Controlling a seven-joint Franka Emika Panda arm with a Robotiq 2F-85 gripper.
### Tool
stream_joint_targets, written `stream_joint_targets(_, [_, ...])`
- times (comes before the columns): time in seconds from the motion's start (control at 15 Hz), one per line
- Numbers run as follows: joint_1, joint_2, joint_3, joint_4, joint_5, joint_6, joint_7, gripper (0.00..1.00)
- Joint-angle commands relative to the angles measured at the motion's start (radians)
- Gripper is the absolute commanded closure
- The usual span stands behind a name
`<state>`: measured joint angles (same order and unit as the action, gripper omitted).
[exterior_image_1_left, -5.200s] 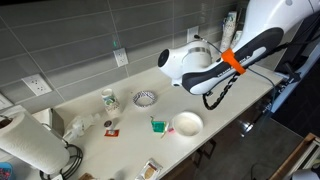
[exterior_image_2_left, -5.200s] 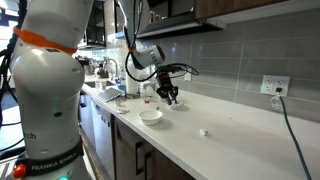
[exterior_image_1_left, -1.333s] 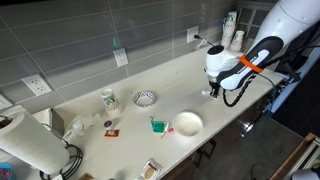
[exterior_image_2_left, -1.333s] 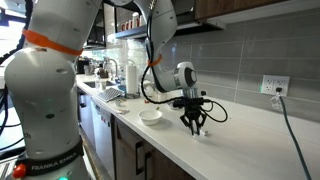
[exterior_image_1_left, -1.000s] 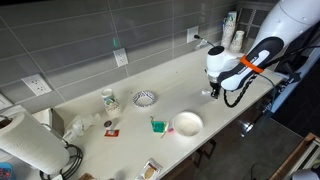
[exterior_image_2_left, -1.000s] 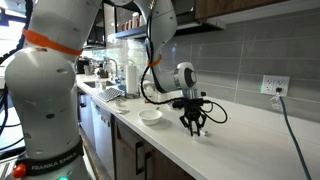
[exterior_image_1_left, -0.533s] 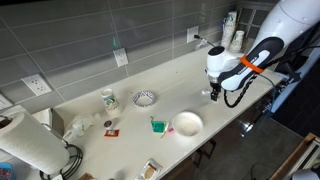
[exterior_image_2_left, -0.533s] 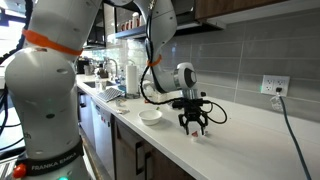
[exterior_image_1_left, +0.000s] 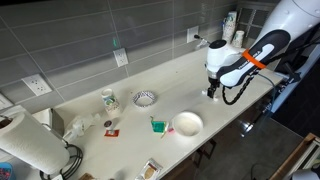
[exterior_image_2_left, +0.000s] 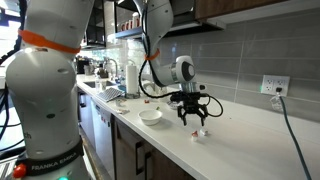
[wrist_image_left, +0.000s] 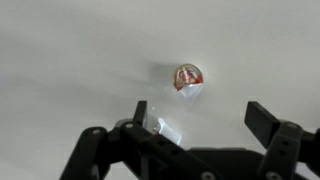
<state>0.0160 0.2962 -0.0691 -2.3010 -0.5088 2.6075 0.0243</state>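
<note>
A small round thing in a clear wrapper with red and white inside (wrist_image_left: 187, 76) lies on the white counter (wrist_image_left: 70, 50). My gripper (wrist_image_left: 200, 118) hangs open just above it, the two dark fingers (wrist_image_left: 262, 120) spread wide with nothing between them. In an exterior view the gripper (exterior_image_2_left: 193, 116) is a short way above the counter, and the small wrapped thing (exterior_image_2_left: 203, 132) lies just below and beside it. From above in an exterior view, the gripper (exterior_image_1_left: 213, 93) points down near the counter's right end.
A white bowl (exterior_image_1_left: 186, 123) sits near the front edge, with a green item (exterior_image_1_left: 157, 125), a patterned bowl (exterior_image_1_left: 145, 98) and a cup (exterior_image_1_left: 109, 99) further along. A paper towel roll (exterior_image_1_left: 30, 145) stands at the far end. A cable (exterior_image_2_left: 286, 122) hangs from a wall outlet (exterior_image_2_left: 274, 86).
The gripper has opened from shut to wide and risen a little off the counter, leaving the small wrapped thing lying below it.
</note>
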Motion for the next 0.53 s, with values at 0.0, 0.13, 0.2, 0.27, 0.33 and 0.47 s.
stream_joint_targets(0.0, [0.014,-0.123,0.016,-0.080,0.094,-0.035,0.030,0.00])
stream_joint_targets(0.13, [0.019,-0.184,0.011,-0.110,0.093,-0.050,0.064,0.00])
stream_joint_targets(0.2, [0.019,-0.217,0.009,-0.127,0.089,-0.058,0.086,0.00])
stream_joint_targets(0.27, [0.004,-0.252,0.028,-0.154,0.137,-0.049,0.029,0.00])
stream_joint_targets(0.33, [0.004,-0.285,0.032,-0.172,0.153,-0.056,0.023,0.00])
stream_joint_targets(0.47, [0.002,-0.352,0.040,-0.212,0.193,-0.069,0.002,0.00])
